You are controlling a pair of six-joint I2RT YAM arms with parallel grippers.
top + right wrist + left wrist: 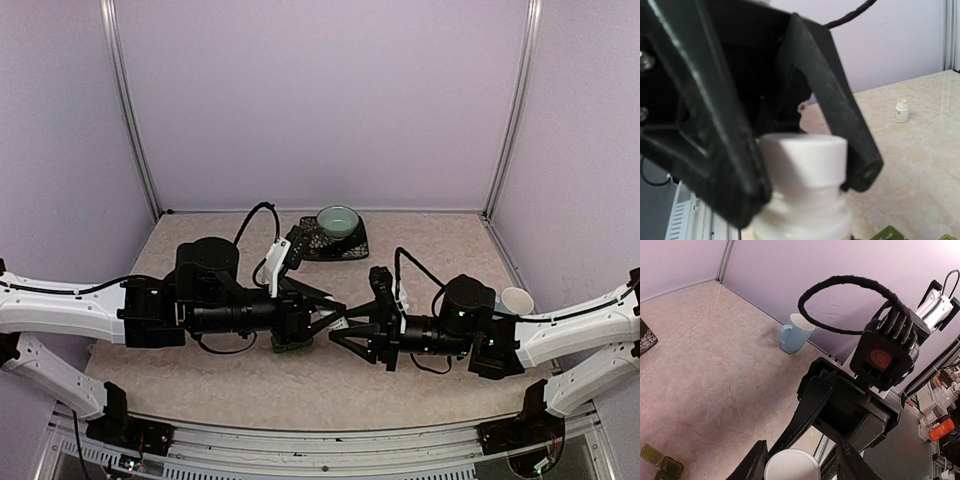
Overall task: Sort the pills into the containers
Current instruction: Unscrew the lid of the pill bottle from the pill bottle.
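Middle blocked, edges open
The left arm (210,300) and right arm (470,325) meet across the tabletop (250,390), jaws around a white bottle (792,466); we see room in front and back-left, the bowl (338,220) behind, the mug (517,300) at right.

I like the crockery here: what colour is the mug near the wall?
Pale blue; the mug shows best in the left wrist view.

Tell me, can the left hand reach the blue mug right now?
Probably not. The left hand is part open around the white bottle gripped by the right hand, and the right arm lies between it and the blue mug.
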